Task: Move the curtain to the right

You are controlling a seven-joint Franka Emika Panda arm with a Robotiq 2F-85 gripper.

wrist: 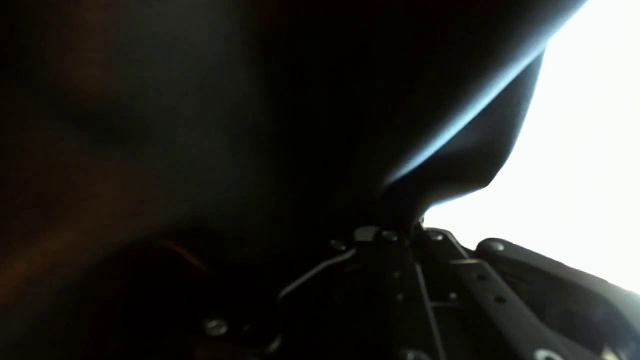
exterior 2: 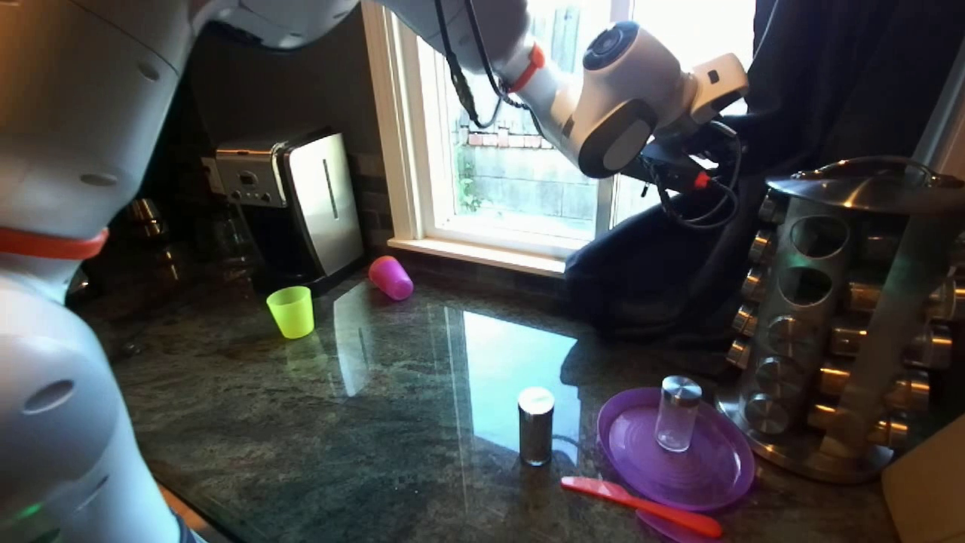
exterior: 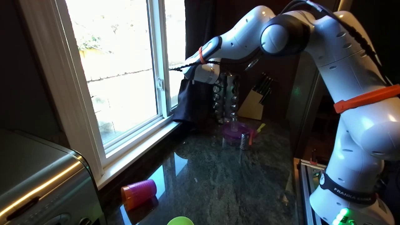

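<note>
The curtain (exterior: 194,104) is a dark drape at the far side of the window, with its lower hem near the sill and counter. In an exterior view the curtain (exterior 2: 656,264) bulges out below the hand and covers part of the window. In the wrist view the curtain (wrist: 462,160) fills much of the picture, and its folds gather down to my fingertips. My gripper (wrist: 414,231) has its fingers close together, pinching the curtain's fabric between the tips. The fingertips are hidden or too dark to make out in both exterior views.
The white window frame (exterior: 161,78) stands close to the hand. A spice rack (exterior 2: 822,317), a purple plate (exterior 2: 641,445) with a glass jar (exterior 2: 678,415), a shaker (exterior 2: 536,426) and a red knife (exterior 2: 641,505) are near the curtain. Cups (exterior 2: 292,311) are by the toaster-like appliance (exterior 2: 320,204).
</note>
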